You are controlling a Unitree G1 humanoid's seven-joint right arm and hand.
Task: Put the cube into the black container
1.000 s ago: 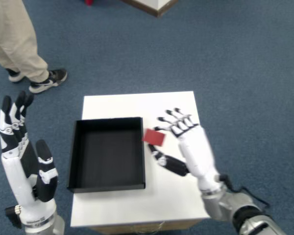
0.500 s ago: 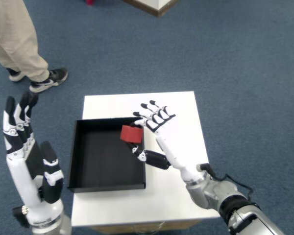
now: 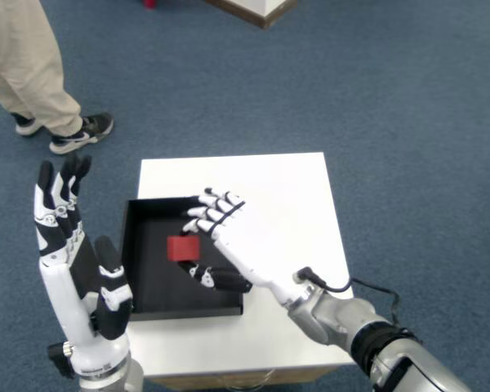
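Observation:
The red cube (image 3: 182, 247) is over the inside of the black container (image 3: 180, 312), near its centre. My right hand (image 3: 229, 241) reaches in across the container's right wall from the right. The cube sits between its curled fingertips (image 3: 198, 214) above and its thumb (image 3: 216, 278) below, so the hand is shut on it. I cannot tell whether the cube touches the container floor. The container lies on the left half of the white table (image 3: 286, 188).
My left hand (image 3: 77, 273) is raised, fingers spread, just left of the container and off the table's edge. A person's legs and shoes (image 3: 80, 135) stand on the blue carpet at the upper left. A white box corner (image 3: 257, 8) shows at the top.
My right hand has carried the cube leftward from the table beside the container, over its right wall, to above the container's interior. The left hand drifted slightly right.

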